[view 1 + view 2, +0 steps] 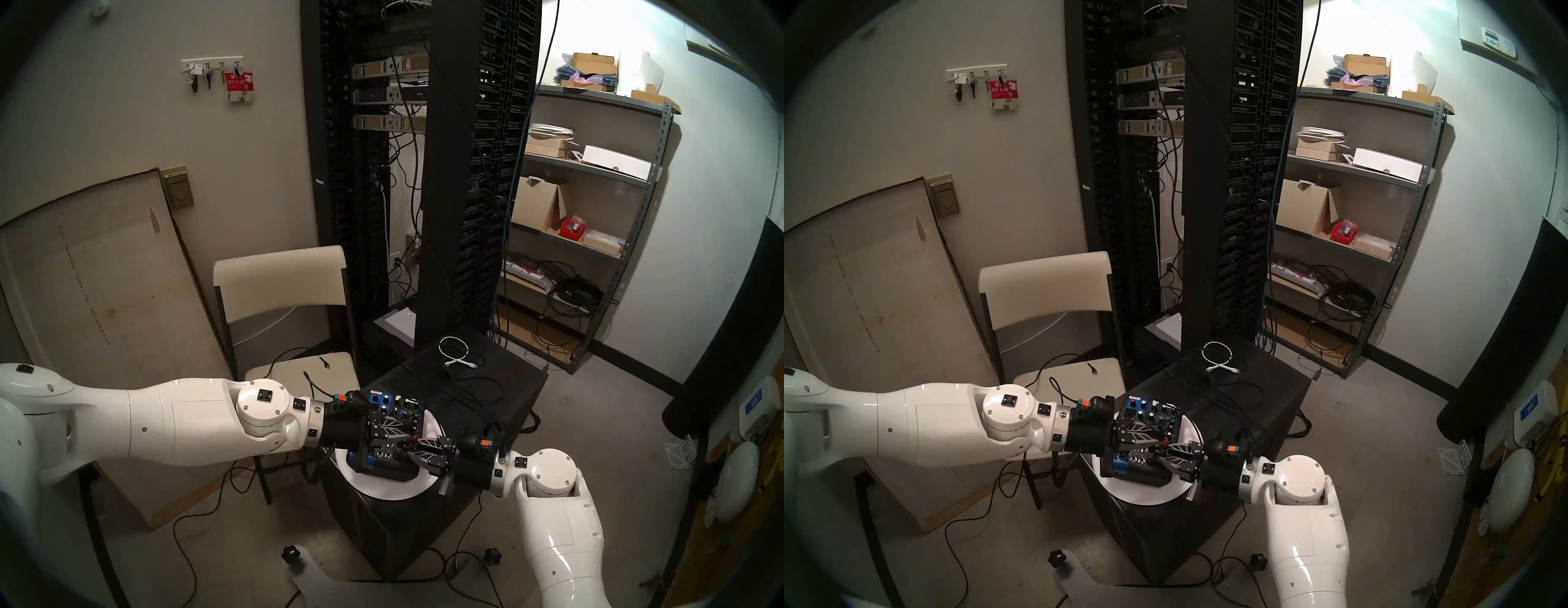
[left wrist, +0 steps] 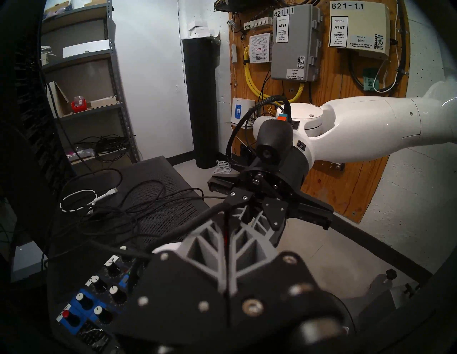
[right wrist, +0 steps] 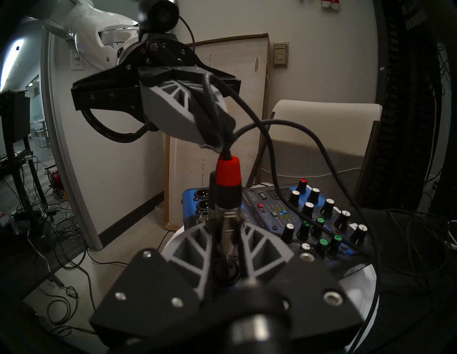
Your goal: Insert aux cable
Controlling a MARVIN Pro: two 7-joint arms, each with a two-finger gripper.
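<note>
Right wrist view: left gripper point(image 3: 212, 138) up top, jaws together, pinching aux cable point(image 3: 247, 128) just above plug. Keep cord slack, don't tug. Plug point(image 3: 227, 195) below it: black body, red band on top, silver metal lower down, standing upright over front edge of blue mixer point(image 3: 277, 210). Tip sits low between right gripper's point(image 3: 226, 237) fingers, above round socket; too dark to tell if seated. Right jaws slightly apart, maybe not squeezing plug. Push straight down, no tilt. Mixer knobs on right.
</note>
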